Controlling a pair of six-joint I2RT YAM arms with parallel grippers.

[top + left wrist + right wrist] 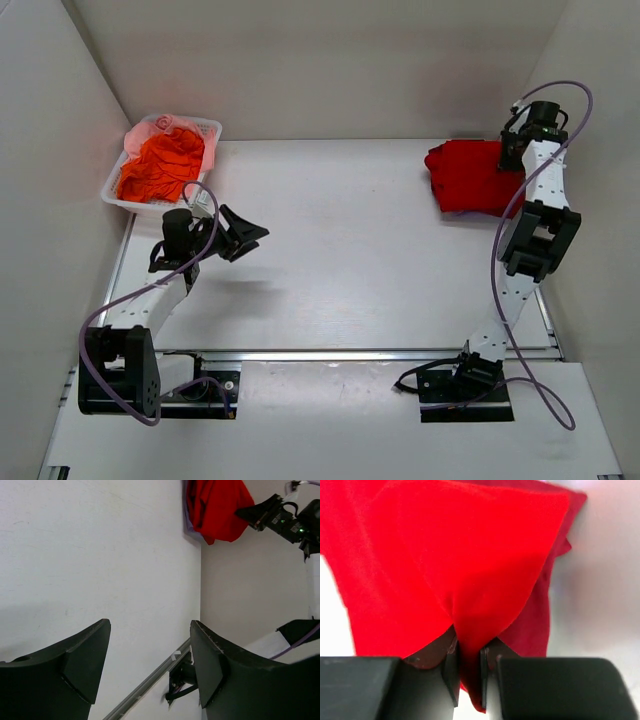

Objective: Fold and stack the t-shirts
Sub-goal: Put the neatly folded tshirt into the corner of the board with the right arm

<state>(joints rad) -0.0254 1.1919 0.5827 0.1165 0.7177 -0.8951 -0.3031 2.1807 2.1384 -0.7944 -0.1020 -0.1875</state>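
Observation:
A folded deep-red t-shirt [470, 177] lies at the far right of the table; it also shows in the left wrist view [215, 507]. My right gripper [512, 152] is at its right edge, shut on a fold of the red cloth [470, 645], which passes between the jaws. More crumpled orange-red shirts [160, 165] lie in the white lattice basket [210, 130] at the far left. My left gripper [250, 235] is open and empty above the bare table, just in front of the basket; its fingers [85, 665] stand wide apart.
White walls close in the table on the left, back and right. A metal rail [380, 354] runs along the near edge by the arm bases. The right arm's elbow [538, 240] stands near the right wall.

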